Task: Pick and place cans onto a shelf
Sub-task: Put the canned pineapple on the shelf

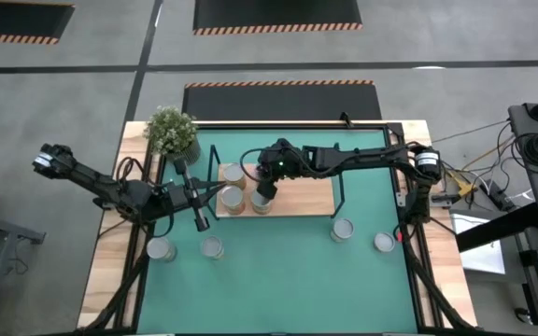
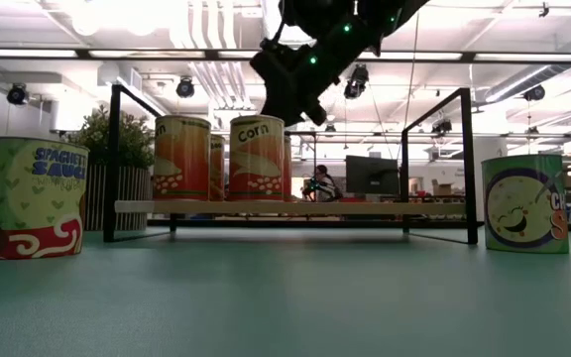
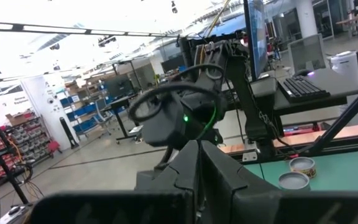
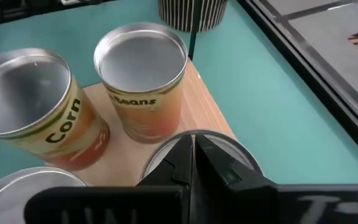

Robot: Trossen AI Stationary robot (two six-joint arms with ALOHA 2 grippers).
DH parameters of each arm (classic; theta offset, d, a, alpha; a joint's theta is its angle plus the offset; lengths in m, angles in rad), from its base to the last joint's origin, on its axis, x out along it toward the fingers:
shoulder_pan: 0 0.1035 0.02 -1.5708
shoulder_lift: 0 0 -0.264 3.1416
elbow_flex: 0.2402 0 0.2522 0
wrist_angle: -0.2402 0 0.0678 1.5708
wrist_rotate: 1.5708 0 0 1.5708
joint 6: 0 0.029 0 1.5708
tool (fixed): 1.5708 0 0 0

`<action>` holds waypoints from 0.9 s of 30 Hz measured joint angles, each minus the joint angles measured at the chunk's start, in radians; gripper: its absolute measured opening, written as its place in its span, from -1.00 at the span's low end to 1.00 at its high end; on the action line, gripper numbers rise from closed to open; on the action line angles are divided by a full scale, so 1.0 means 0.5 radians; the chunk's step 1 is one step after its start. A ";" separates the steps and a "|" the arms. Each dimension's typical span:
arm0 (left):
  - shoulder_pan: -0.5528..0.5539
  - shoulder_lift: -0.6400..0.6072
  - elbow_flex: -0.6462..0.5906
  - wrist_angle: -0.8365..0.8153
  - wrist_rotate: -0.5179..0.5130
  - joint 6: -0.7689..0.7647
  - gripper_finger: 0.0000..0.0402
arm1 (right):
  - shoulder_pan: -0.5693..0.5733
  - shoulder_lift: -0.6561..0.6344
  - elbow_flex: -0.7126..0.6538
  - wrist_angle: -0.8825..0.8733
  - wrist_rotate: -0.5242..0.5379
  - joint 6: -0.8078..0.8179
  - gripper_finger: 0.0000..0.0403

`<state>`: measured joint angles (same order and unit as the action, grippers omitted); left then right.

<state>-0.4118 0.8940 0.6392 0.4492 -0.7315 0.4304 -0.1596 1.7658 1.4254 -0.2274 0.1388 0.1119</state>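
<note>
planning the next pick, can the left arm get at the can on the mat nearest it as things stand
Probably yes. The left gripper, shut, sits high up by the shelf's left end, and that can stands on bare green mat. It would need to open first.

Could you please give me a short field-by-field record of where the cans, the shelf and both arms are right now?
shelf: wooden board in a black wire frame, mid-table
cans on shelf: four, clustered at its plant-side end, including Corn and Beans
cans on mat: four, two on the left, two on the right
right end effector: shut, empty, above the shelf cans
left end effector: shut, empty, beside the shelf's left end
plant: far-left corner
</note>
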 joint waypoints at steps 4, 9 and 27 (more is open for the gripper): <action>0.000 0.000 0.000 0.000 0.000 0.007 -1.00 | 0.001 0.046 0.001 0.013 0.002 0.000 -0.96; 0.000 -0.002 0.000 -0.002 0.001 0.006 -1.00 | 0.001 0.069 0.006 0.020 -0.018 -0.023 -0.96; -0.001 -0.003 0.000 -0.002 0.002 0.006 -1.00 | 0.053 0.070 0.013 0.007 -0.070 -0.198 -0.96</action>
<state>-0.4121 0.8925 0.6392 0.4484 -0.7306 0.4332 -0.1333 1.8008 1.4319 -0.2241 0.1039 0.0128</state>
